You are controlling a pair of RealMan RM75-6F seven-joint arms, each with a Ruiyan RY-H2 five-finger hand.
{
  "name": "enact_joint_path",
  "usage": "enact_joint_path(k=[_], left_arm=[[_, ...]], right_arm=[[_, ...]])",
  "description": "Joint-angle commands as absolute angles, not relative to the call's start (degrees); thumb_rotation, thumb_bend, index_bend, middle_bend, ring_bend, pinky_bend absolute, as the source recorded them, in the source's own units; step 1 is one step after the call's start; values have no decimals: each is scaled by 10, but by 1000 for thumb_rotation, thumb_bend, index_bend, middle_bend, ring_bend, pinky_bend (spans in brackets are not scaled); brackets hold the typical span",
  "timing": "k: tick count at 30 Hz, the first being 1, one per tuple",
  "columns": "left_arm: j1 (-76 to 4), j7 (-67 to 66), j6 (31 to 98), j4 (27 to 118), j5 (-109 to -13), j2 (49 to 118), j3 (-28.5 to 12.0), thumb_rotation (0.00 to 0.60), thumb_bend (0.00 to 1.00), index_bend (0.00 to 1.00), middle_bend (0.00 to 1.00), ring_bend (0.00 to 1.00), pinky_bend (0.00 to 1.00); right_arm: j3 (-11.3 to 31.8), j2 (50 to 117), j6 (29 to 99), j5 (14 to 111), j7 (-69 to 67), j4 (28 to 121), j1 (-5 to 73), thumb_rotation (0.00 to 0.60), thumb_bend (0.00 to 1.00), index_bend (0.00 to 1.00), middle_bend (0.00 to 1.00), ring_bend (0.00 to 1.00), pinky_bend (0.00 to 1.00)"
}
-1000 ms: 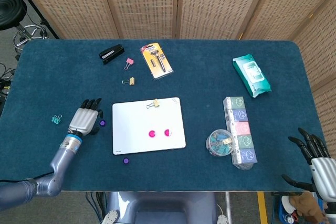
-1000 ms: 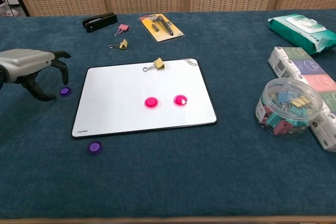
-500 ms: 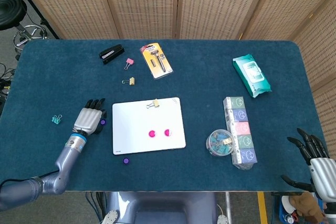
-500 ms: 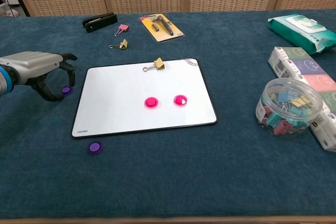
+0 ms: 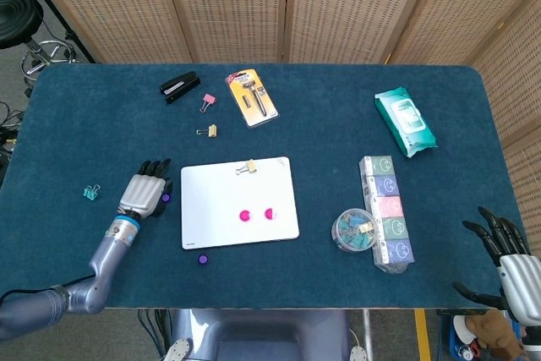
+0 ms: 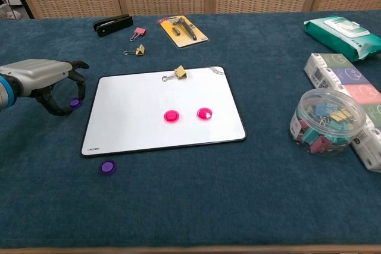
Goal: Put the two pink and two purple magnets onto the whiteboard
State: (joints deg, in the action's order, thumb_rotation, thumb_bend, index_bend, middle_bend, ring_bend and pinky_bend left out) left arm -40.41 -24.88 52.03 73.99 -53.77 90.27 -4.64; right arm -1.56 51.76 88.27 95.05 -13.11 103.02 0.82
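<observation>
The whiteboard (image 5: 239,183) (image 6: 137,96) lies flat mid-table with two pink magnets (image 5: 244,216) (image 5: 270,213) (image 6: 171,116) (image 6: 204,112) on it. One purple magnet (image 5: 166,198) (image 6: 74,103) lies on the cloth just left of the board. My left hand (image 5: 144,194) (image 6: 44,75) arches over it, fingers curved down around it, with the magnet between thumb and finger. The other purple magnet (image 5: 203,259) (image 6: 107,167) lies on the cloth below the board's front left corner. My right hand (image 5: 507,251) hangs off the table's front right corner, fingers spread and empty.
A yellow binder clip (image 6: 179,72) sits on the board's far edge. Behind are a stapler (image 5: 179,86), small clips (image 5: 207,103) and a razor pack (image 5: 251,98). To the right stand a clip tub (image 6: 325,122), a box stack (image 5: 386,213) and wipes (image 5: 405,121). A teal clip (image 5: 90,193) lies far left.
My left hand has slid right, toward the board, and its fingers now curve around the purple magnet beside it. The right hand and the magnets have not moved.
</observation>
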Motion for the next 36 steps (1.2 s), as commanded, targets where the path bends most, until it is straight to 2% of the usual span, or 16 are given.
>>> enact_joint_path(k=[1,21,27,36], left_arm=[[-403,-252,520,739,-537,904,-47,600,309,552,0,0,0],[-406,-274,530,790,-535,878,-59,600,321,558,0,0,0],[-430,-273,521,824,-531,872,-87,600,321,560,0,0,0],[-478,-310,510,822,-487,904,-114,600,323,560,0,0,0]], right_arm=[[-15,517,882,950,-132,1030,8,600,25,151,0,0,0],[-17,515,881,950,-132,1031,8,600,25,153,0,0,0],[-17,516,878,950,-129,1033,9,600,25,154,0,0,0],[-18,517,876,951,-127,1034,10,600,25,154,0,0,0]])
